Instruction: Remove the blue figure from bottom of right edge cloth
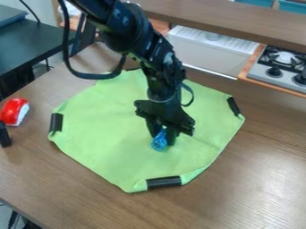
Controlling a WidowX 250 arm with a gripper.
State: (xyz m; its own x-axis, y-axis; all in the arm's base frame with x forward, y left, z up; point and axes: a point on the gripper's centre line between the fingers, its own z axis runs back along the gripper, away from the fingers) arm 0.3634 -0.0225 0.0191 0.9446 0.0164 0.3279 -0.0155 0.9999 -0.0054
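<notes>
1. The black robot arm (152, 49) enters from the top edge, slanting down and to the right over the work surface. A black cable (67, 44) loops off it on the image's left side.
2. The hand (163, 141) points downward over the lower middle of the green cloth (108, 129), somewhat right of its centre. Its fingers (172, 136) are closed on the blue figure (159, 140).
3. The blue figure is between the fingertips, its lower part exposed beneath them. Whether it touches the cloth cannot be determined.
4. The cloth lies spread on the brown wooden table (251, 183), with angled, partly folded edges. Black strips are noted at its left edge (56, 122), upper right edge (234, 106) and bottom edge (163, 182).
5. A red and white object (14, 112) sits on the table to the left, apart from the cloth. Just beside it, at the view's left border, is a black object (4, 135), partly cut off.
6. Beyond the table, at upper right, stands a toy stove (276, 74) with dark knobs and a black grate. A white sink unit (212, 51) is to the stove's left.
7. A dark desk (36, 44) occupies the upper left.
</notes>
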